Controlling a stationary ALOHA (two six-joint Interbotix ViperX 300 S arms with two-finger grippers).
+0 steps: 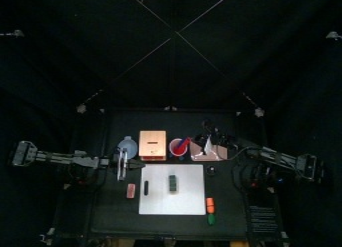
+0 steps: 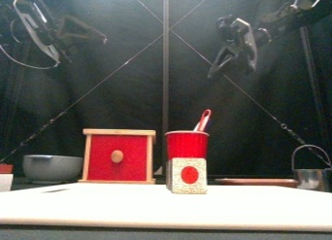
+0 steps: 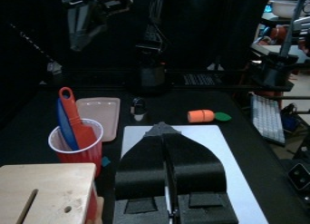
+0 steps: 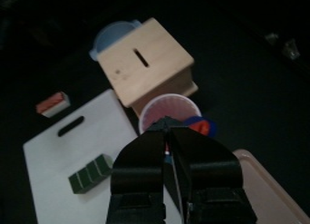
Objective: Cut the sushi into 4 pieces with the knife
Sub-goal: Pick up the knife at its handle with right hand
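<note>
Left hand (image 3: 160, 130) and right hand (image 4: 164, 125) clenched, empty; dark green sushi roll (image 1: 174, 180) lies whole on white board (image 1: 187, 198).

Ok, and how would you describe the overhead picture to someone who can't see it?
A dark green toy sushi roll lies on a white cutting board mid-table. Behind it stand a pale wooden box and a red cup; a black left arm and right arm reach in from the sides.

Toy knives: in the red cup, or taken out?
In: the blue knife and the red knife both stand in the red cup, as the left wrist view shows.
</note>
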